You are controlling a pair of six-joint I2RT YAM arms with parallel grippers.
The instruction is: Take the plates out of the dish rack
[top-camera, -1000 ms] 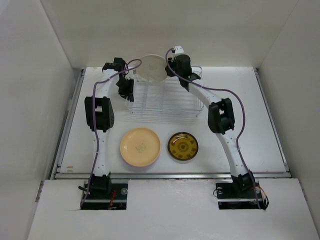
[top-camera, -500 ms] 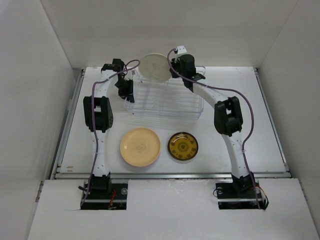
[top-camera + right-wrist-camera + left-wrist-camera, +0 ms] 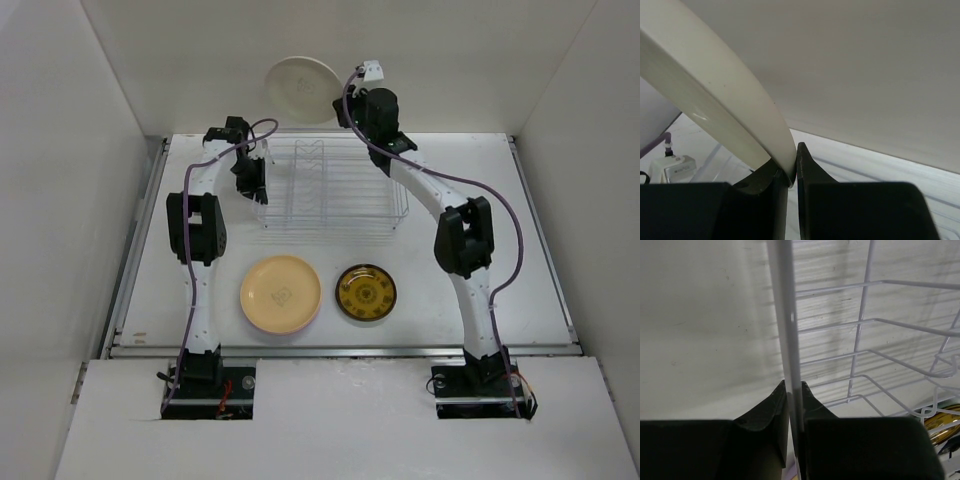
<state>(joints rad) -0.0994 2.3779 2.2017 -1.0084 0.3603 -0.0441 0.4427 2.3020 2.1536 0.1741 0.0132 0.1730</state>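
My right gripper (image 3: 345, 100) is shut on the rim of a cream plate (image 3: 302, 89) and holds it high above the back of the wire dish rack (image 3: 335, 185). The right wrist view shows its fingers (image 3: 807, 165) pinching the plate's edge (image 3: 720, 100). My left gripper (image 3: 256, 185) is shut on the left end wire of the rack; in the left wrist view its fingers (image 3: 772, 407) clamp that upright wire (image 3: 787, 340). No plates stand in the rack in the top view. A yellow plate (image 3: 281, 293) and a small amber patterned plate (image 3: 365, 292) lie flat in front of the rack.
White walls enclose the table on the left, back and right. The raised plate is close to the back wall (image 3: 420, 60). A metal rail (image 3: 340, 349) runs along the table's near edge.
My right gripper has lifted the cream plate up and out of the rack, toward the back wall. The left gripper has stayed on the rack's left end.
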